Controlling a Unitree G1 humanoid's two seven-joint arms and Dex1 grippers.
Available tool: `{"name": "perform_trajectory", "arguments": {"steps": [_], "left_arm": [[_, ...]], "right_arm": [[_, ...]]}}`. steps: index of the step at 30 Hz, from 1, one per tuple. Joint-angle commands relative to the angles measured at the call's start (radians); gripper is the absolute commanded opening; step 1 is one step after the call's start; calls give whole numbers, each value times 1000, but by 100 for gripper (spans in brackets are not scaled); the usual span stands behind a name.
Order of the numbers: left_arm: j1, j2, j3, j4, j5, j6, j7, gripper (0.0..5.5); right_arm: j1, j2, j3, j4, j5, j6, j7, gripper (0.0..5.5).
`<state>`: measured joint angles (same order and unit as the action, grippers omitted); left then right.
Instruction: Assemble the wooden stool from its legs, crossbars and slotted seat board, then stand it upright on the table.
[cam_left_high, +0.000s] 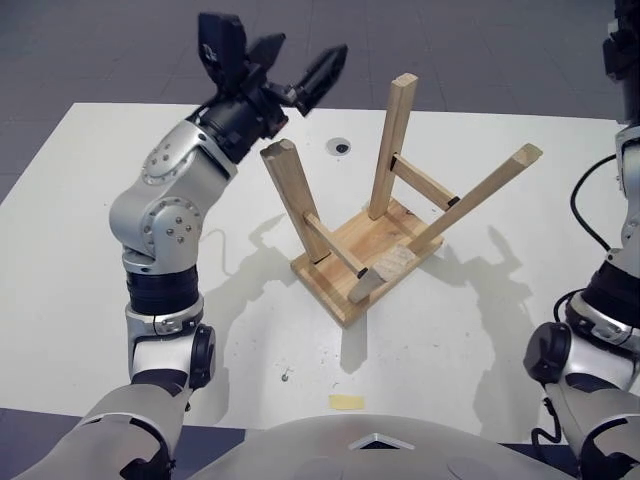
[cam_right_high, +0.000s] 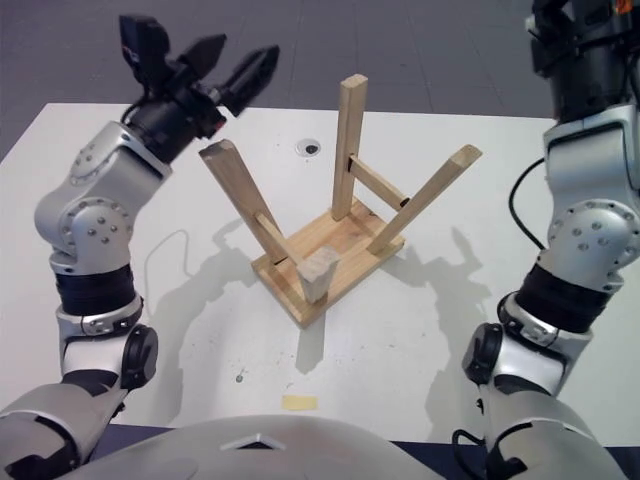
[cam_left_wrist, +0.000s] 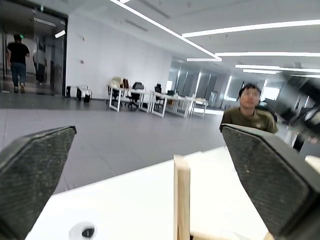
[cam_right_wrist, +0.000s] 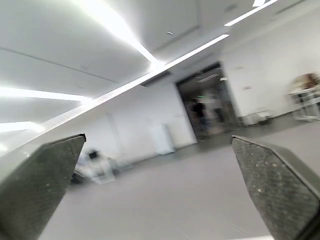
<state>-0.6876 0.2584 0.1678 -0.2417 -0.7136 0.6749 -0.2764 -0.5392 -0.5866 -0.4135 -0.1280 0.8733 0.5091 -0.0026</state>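
On the white surface (cam_left_high: 480, 330), near its middle, the wooden stool (cam_left_high: 372, 250) lies upside down: its seat board (cam_left_high: 355, 235) rests flat on the surface and the four legs point up and splay outward. The far leg (cam_left_high: 393, 145) stands tallest in the eye views. A second leg (cam_left_high: 295, 195) leans toward the robot's left and a third (cam_left_high: 480, 195) toward its right. The fourth, the near leg (cam_right_high: 318, 275), points almost straight at the camera, so mostly its cut end shows. One crossbar (cam_left_high: 425, 183) joins the far leg to the right-leaning leg. Another crossbar (cam_left_high: 335, 245) runs from the left-leaning leg toward the near one.

The left gripper (cam_left_high: 315, 43) is raised above the far left part of the surface, beyond and to the left of the stool and apart from it. Its two fingers are spread wide and hold nothing. In the left wrist view the dark pads (cam_left_wrist: 35, 175) stand far apart, with the top of one leg showing between them farther off.

The right arm (cam_right_high: 585, 200) is lifted at the right edge of the surface, well clear of the stool. The right gripper (cam_right_wrist: 160, 190) is also spread wide with nothing between its pads.

A small round hole (cam_left_high: 340, 147) sits in the surface behind the stool, and a scrap of yellow tape (cam_left_high: 347, 402) lies at the near edge.
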Motion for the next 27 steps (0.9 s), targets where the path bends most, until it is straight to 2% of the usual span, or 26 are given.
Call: {"name": "perform_trajectory", "arguments": {"steps": [1, 5, 12, 14, 17, 20, 23, 27], "left_arm": [[-49, 51, 73, -3, -19, 11, 22, 538], [18, 111, 118, 21, 17, 18, 38, 538], [173, 173, 140, 18, 67, 27, 30, 538], [186, 193, 135, 28, 80, 21, 8, 538], [237, 259, 156, 39, 97, -1, -63, 538], [350, 389, 190, 92, 158, -76, -206, 538], [551, 554, 194, 138, 200, -151, -474, 538], [759, 750, 175, 167, 214, -148, -785, 538]], "right_arm": [[190, -61, 111, 41, -141, 82, 101, 540], [333, -81, 134, -94, -102, 173, 240, 540], [450, -111, 214, -377, 86, 310, 503, 540], [467, -133, 218, -386, 64, 310, 534, 540], [462, -146, 195, -266, -45, 248, 540, 540], [480, -163, 143, -177, -109, 169, 602, 540], [589, -235, 153, -206, -145, 119, 772, 540], [723, -310, 171, -295, -116, 142, 954, 540]]}}
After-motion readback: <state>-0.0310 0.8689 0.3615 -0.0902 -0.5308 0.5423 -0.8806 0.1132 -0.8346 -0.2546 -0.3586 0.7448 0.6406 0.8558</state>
